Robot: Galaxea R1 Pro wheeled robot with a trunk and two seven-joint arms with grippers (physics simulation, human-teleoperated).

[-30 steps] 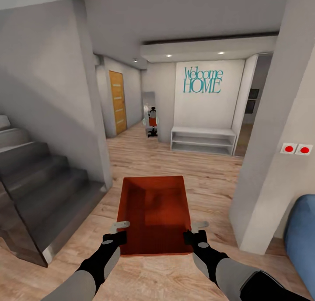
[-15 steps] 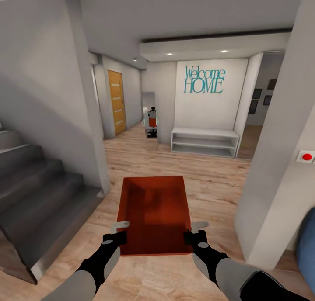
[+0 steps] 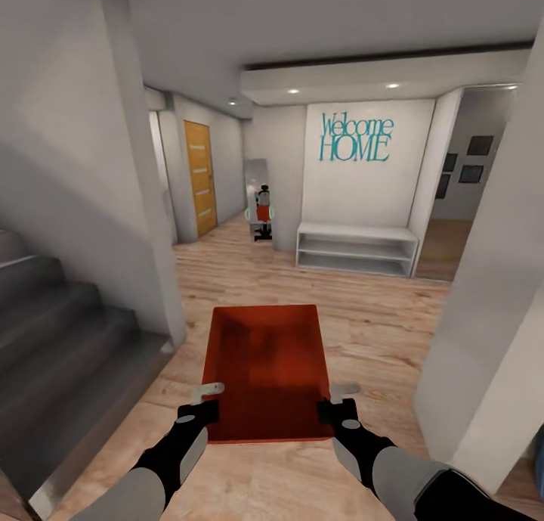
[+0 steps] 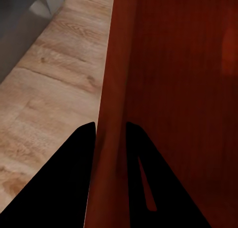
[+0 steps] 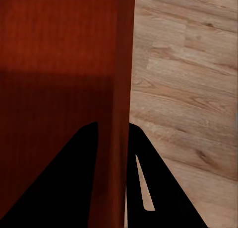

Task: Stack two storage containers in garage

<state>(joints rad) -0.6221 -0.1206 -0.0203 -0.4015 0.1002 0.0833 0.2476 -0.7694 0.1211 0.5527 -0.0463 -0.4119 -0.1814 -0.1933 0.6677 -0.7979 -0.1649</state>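
One orange-red open-top storage container point(image 3: 268, 370) hangs level in front of me over light wood plank floor point(image 3: 378, 324). My left gripper point(image 3: 205, 400) is shut on its left wall near the close corner. My right gripper point(image 3: 332, 400) is shut on the right wall opposite. In the left wrist view the gripper point(image 4: 110, 126) straddles the thin red wall point(image 4: 116, 64), one finger inside and one outside. The right wrist view shows that gripper point(image 5: 113, 124) pinching its wall point(image 5: 121, 49) the same way. The container is empty.
A grey staircase point(image 3: 60, 332) rises at the left, and a white pillar point(image 3: 491, 317) stands close on the right. Ahead are a white low shelf point(image 3: 355, 249) under teal "Welcome HOME" lettering point(image 3: 355, 137), a mirror point(image 3: 258, 196) and an orange door point(image 3: 199, 177) down the left corridor.
The whole picture has shifted: stairs slide off left, the pillar's red buttons and the blue object leave at right, so the camera moved. The container and both grips stay the same.
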